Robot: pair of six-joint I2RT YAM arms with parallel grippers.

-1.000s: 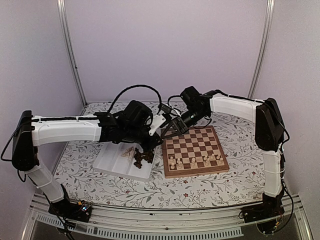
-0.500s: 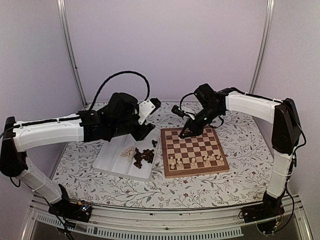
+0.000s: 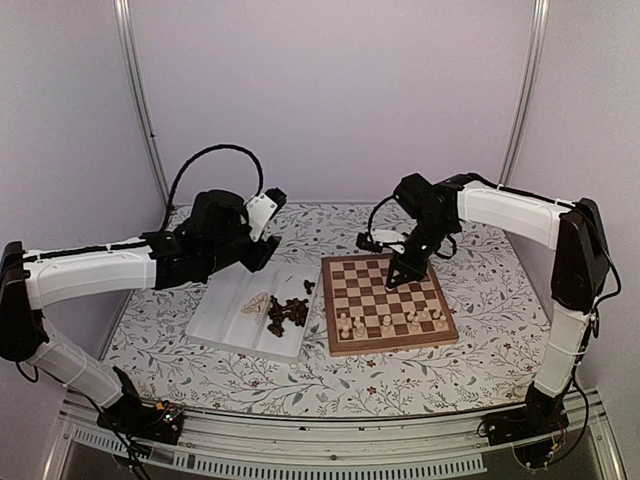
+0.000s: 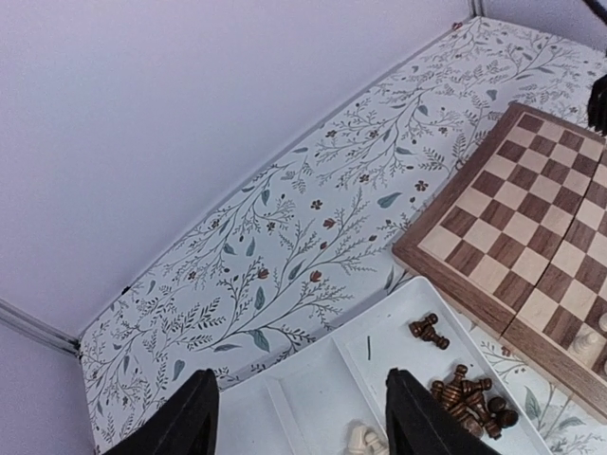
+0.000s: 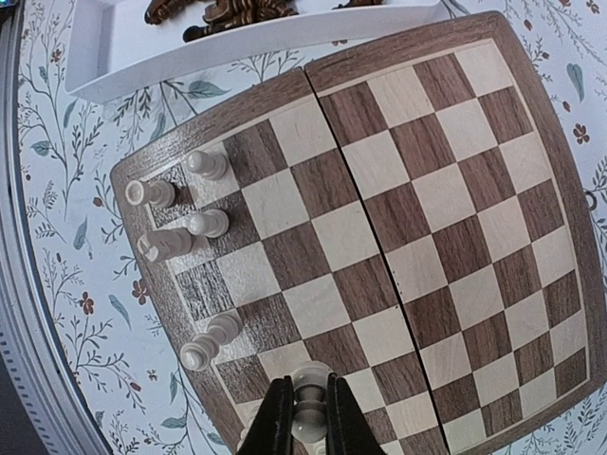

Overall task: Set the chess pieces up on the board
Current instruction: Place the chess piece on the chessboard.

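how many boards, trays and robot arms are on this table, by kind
flat wooden checkered chessboard: 1
white three-compartment plastic tray: 1
white and black robot arms, left and right: 2
total: 4

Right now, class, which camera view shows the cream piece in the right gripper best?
The right wrist view: the cream piece fills the gap in the right gripper. The top external view shows that gripper over the board, the piece too small. The left wrist view misses it.
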